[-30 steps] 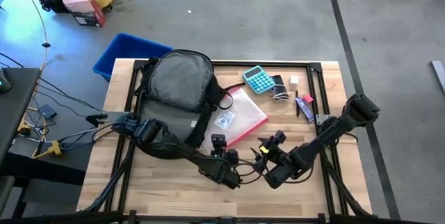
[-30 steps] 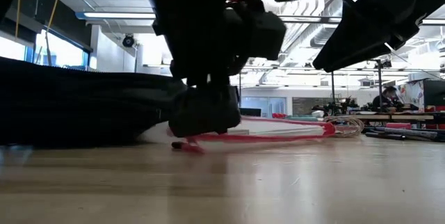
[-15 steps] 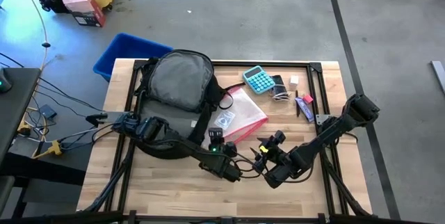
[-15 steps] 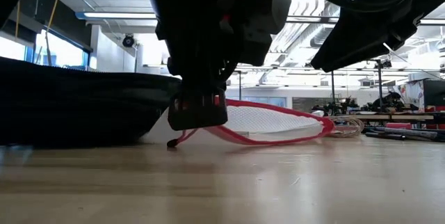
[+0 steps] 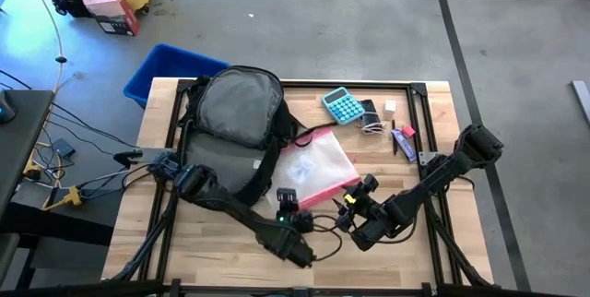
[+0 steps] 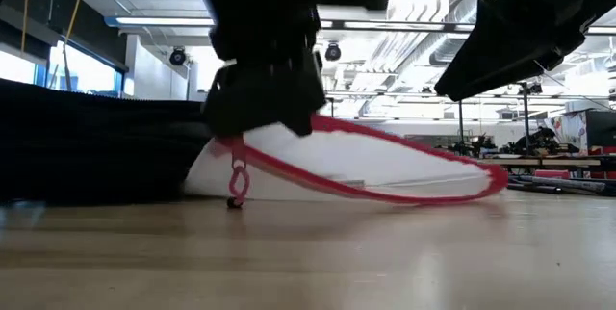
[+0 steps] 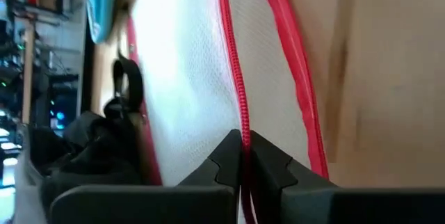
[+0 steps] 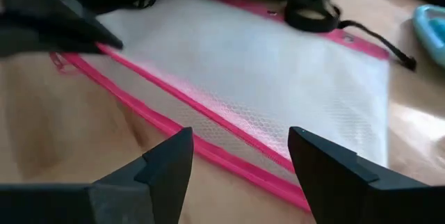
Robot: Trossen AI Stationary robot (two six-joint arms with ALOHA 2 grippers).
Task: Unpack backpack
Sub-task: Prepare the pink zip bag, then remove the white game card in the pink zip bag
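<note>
Lying limp across the table's left half, the backpack (image 5: 235, 126) is my landmark: soft black fabric with a grey padded panel up, straps trailing. I judge it floppy and fairly bulky, likely to sag and drag unless taken by a strap or the stiffer top edge; a pinch of loose cloth would only stretch. Just right of the backpack lies the clear pouch (image 5: 313, 170), its pink edge raised off the wood at the near corner. My left gripper (image 7: 245, 156) is clamped on that pink zip edge, near the pouch's corner facing me. Farther right of the backpack, my right gripper (image 8: 236, 158) hovers with fingers apart, holding nothing, just short of the pouch.
</note>
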